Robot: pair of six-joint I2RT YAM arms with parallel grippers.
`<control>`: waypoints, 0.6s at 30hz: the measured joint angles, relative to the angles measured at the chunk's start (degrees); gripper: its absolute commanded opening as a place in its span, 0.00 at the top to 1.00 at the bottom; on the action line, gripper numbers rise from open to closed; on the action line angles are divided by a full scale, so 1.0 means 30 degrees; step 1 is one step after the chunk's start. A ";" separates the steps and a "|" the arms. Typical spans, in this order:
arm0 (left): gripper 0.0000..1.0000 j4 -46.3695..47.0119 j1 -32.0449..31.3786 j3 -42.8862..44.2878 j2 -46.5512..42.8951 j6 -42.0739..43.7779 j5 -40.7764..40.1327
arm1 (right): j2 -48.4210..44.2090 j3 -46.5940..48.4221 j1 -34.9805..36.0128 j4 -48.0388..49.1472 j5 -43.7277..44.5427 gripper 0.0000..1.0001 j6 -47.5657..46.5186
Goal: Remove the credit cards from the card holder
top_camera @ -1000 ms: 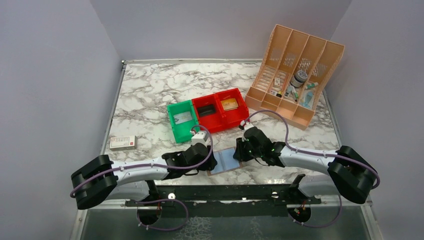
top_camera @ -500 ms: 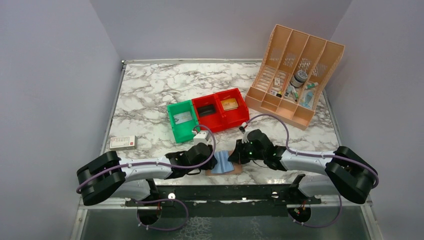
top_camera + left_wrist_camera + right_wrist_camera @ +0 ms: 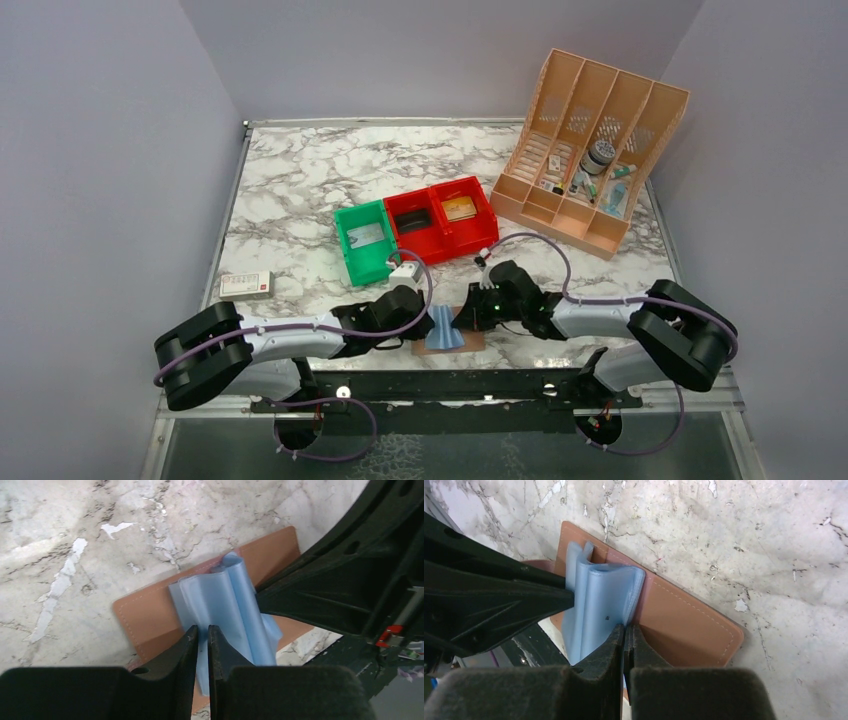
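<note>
The left gripper [image 3: 202, 640], jaws nearly together, pinches one edge of the blue pocket panels [image 3: 225, 600]. The right gripper [image 3: 625, 635], fully closed, nips the opposite edge. Between them, low centre in the top view, the card holder [image 3: 470, 343] lies flat, its long axis left-right, panels bunched upward. No card is visible.

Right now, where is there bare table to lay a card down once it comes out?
Widest bare marble: the far left of the table, behind the green bin to the back wall. A smaller patch lies between the white-and-red box and that bin. Crowded: near centre, left gripper and right gripper on the card holder, red bins just behind.
</note>
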 measured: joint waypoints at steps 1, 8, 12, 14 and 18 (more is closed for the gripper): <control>0.85 0.0233 0.0000 -0.0029 0.0000 0.0022 0.0131 | 0.0124 0.0007 -0.0007 0.0138 -0.0051 0.99 0.0051; 0.89 0.1268 -0.0044 -0.0058 0.0248 -0.0036 0.0634 | 0.0087 -0.0080 0.0015 0.0262 0.0342 0.99 0.0845; 0.78 0.0561 -0.0044 0.0080 0.0160 -0.0270 0.0452 | -0.1093 -0.0080 0.0036 -0.1078 0.1450 0.90 0.0903; 0.74 -0.0503 -0.0073 0.0408 -0.0095 -0.0335 0.0117 | -0.2382 -0.0087 0.0036 -0.2149 0.2382 0.83 0.0954; 0.61 -0.2703 -0.0131 0.1727 -0.0838 -0.0182 -0.0714 | -0.5042 -0.0051 0.0036 -0.4277 0.4313 0.72 0.0896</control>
